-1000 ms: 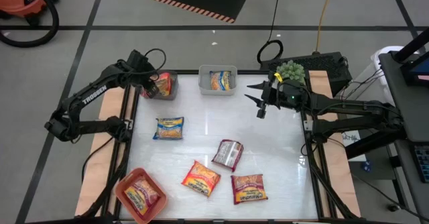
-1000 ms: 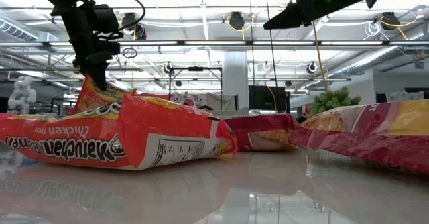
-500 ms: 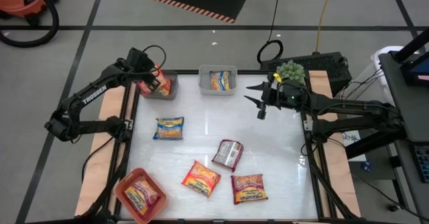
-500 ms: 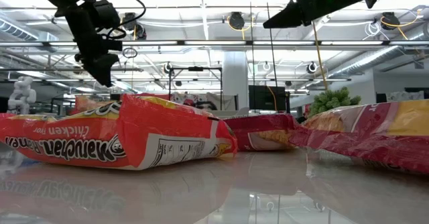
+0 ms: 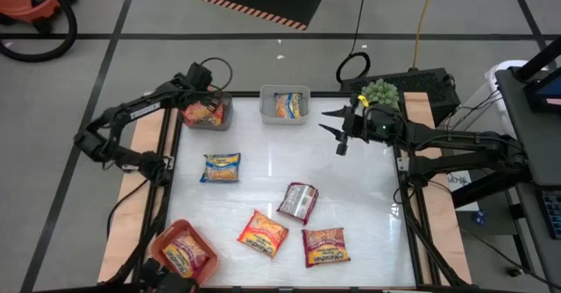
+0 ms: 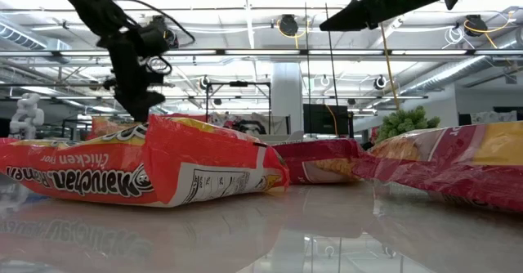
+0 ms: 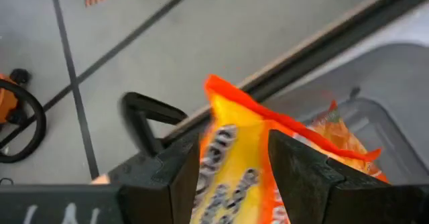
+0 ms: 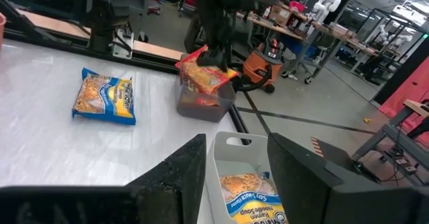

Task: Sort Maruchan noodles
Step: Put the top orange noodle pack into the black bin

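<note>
Orange-red Maruchan noodle packet (image 7: 234, 157) is pinched by the left gripper (image 5: 203, 109) over the clear bin (image 5: 210, 120) at eleven o'clock; right gripper (image 5: 337, 128) hovers spread.

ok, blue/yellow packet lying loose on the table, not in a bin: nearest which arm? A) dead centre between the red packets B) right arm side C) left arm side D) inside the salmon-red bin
C: in the high view the loose blue and yellow packet lies flat on the white table toward the left arm's side, below the clear bin where the left gripper is, well apart from the right gripper.
</note>
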Robot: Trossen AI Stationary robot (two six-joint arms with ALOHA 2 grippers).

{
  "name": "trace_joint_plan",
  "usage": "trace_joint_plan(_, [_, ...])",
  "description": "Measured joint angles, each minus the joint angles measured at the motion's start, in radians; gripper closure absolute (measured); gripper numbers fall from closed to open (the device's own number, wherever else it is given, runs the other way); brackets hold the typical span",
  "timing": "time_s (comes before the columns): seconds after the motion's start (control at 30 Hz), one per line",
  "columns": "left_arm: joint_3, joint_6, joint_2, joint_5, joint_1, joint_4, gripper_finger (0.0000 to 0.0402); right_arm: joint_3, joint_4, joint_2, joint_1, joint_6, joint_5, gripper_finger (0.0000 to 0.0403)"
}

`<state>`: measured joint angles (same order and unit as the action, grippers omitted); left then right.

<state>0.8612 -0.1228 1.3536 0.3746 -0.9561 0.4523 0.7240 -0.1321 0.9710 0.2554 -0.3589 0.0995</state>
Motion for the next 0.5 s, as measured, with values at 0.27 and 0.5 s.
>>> trace_joint_plan(0.27, [0.000, 0.006, 0.080, -0.016, 0.003, 0.037, 0.0220, 0.000, 0.001, 0.000, 0.000, -0.024, 0.001, 0.0248])
trace_joint_plan(0.5, [0.000, -0.014, 0.041, -0.144, 0.035, 0.017, 0.0220, 0.000, 0.019, 0.000, 0.000, -0.027, 0.003, 0.0248])
